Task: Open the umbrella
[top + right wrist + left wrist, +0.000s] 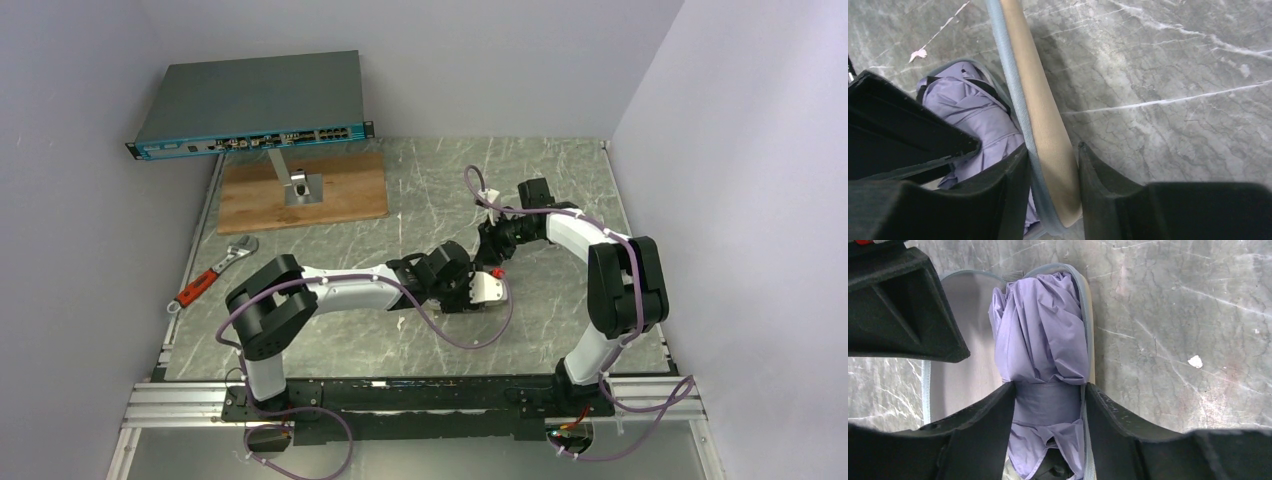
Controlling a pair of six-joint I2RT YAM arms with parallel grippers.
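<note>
Near the middle of the worktop, a bit toward the right edge, the left claw [1048, 392] is pinching the umbrella [1040, 325] across its folded lilac cloth. The bundle's long side runs straight out ahead of that claw. Just past it, from the far side, the right claw [1053, 160] is pinching the cream flap [1033, 85] beside the cloth. Both claws are touching the bundle.

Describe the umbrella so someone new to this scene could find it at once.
On the marble table, look mid-table, where the left gripper and right gripper meet. The umbrella is the small pale bundle clamped between them, the only fabric thing; wrench, board and switch lie further left.
</note>
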